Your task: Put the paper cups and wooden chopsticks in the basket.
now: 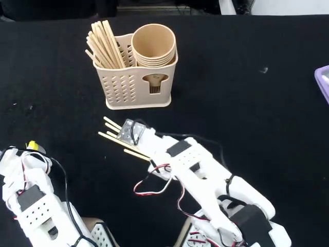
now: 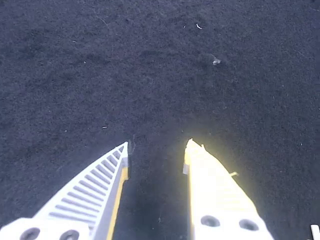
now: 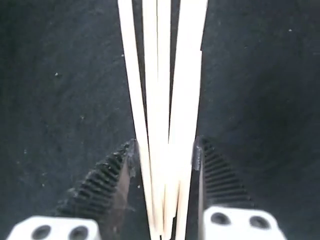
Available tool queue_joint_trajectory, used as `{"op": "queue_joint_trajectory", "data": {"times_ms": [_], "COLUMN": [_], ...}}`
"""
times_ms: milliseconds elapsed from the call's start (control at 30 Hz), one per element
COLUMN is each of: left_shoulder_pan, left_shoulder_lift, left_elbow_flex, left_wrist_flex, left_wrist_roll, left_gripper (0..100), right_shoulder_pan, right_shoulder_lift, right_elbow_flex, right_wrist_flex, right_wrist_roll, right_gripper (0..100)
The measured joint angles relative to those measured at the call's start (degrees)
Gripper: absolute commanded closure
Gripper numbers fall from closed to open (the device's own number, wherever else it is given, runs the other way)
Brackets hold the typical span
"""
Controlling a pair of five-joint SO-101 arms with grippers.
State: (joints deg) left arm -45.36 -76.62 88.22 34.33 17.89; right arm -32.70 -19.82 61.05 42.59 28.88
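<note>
Before the basket (image 1: 134, 87), right jaws stand open around chopsticks (image 3: 160, 75) lying on the bench (image 1: 247, 128); left jaws stand apart.

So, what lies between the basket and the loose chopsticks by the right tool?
The stretch is bare: the high view shows black table cover between the basket and the loose chopsticks at the right tool.

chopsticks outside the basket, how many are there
5 chopsticks that I can make out, all in one bundle lying on the table in front of the basket, between the right gripper's open fingers. They overlap, so another may be hidden.
</note>
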Motion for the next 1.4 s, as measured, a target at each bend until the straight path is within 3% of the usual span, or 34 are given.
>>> {"op": "queue_joint_trajectory", "data": {"times_ms": [200,433,700,767,933,1400], "left_shoulder_pan": [0.0,0.0,0.0,0.0,0.0,0.0], "left_shoulder_lift": [0.0,0.0,0.0,0.0,0.0,0.0], "left_elbow_flex": [0.0,0.0,0.0,0.0,0.0,0.0], "left_wrist_flex": [0.0,0.0,0.0,0.0,0.0,0.0], "left_wrist_roll": [0.0,0.0,0.0,0.0,0.0,0.0], "left_gripper": [81,81,81,81,81,81], "right_shoulder_pan": [-0.44,-7.21,-7.47,-7.56,-7.82,-7.82], "right_shoulder_lift": [0.0,0.26,13.36,15.74,16.09,-6.59], "right_elbow_flex": [-3.78,-5.54,-12.4,-13.45,-13.54,-9.05], "right_wrist_flex": [-0.09,-3.16,-7.91,-7.91,-7.47,3.78], "right_wrist_roll": [-3.08,-5.27,-6.42,-6.15,-2.64,-2.11], "right_gripper": [82.9,75.8,77.7,80.5,99.0,98.8]}}
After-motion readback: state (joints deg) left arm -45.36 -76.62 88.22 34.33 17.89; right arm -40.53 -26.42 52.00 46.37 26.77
